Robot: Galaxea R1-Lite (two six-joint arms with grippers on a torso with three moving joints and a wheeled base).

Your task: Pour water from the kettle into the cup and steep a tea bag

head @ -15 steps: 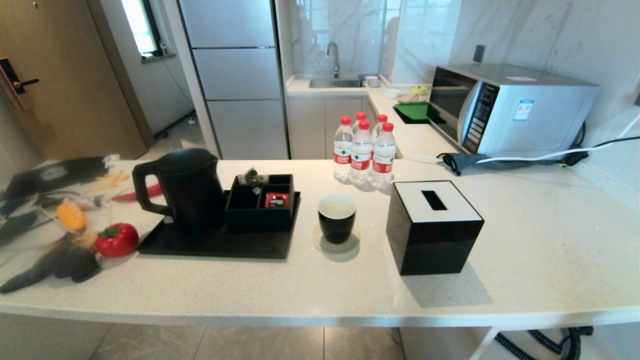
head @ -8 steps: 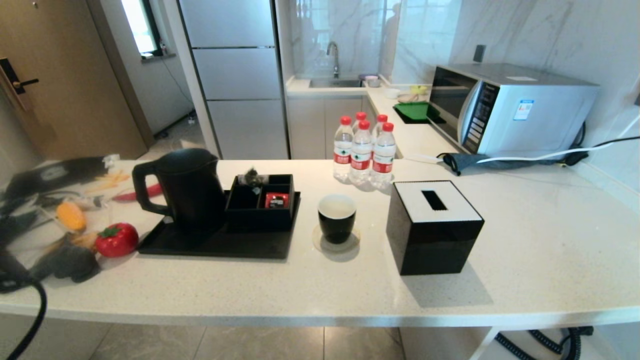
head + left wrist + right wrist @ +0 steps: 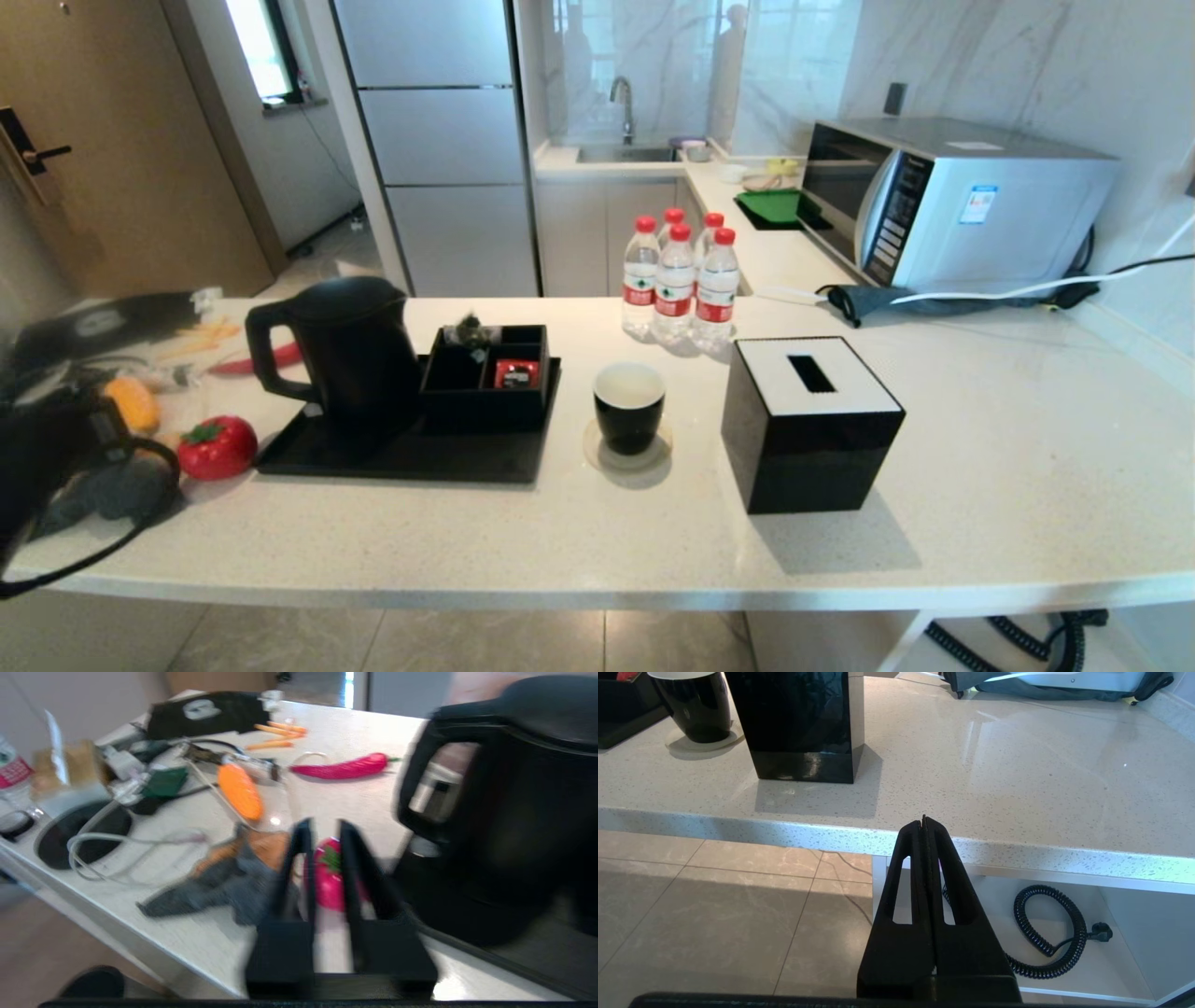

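The kettle is standing upright on a black tray at the left of the counter, its loop handle facing left toward the robot's left arm. Behind it on the same tray a black divided box is sitting against the kettle's right side; the tea bag is lying at the box's far left corner, and a small red packet is occupying a right compartment. The cup is standing on a clear coaster just right of the tray, apart from it, mouth up; whether it is holding water cannot be told. A black tissue box is sitting near the cup's right, and five bottles are grouped behind the cup. The left gripper is hovering over the counter's left end, its fingers standing slightly apart with nothing between them, pointing at a red tomato, with the kettle's handle to one side and not touching it. A yellow corn cob and a grey cloth are lying nearby among other clutter. The right gripper is idling in front of the counter's front edge, fingers pressed together and empty.
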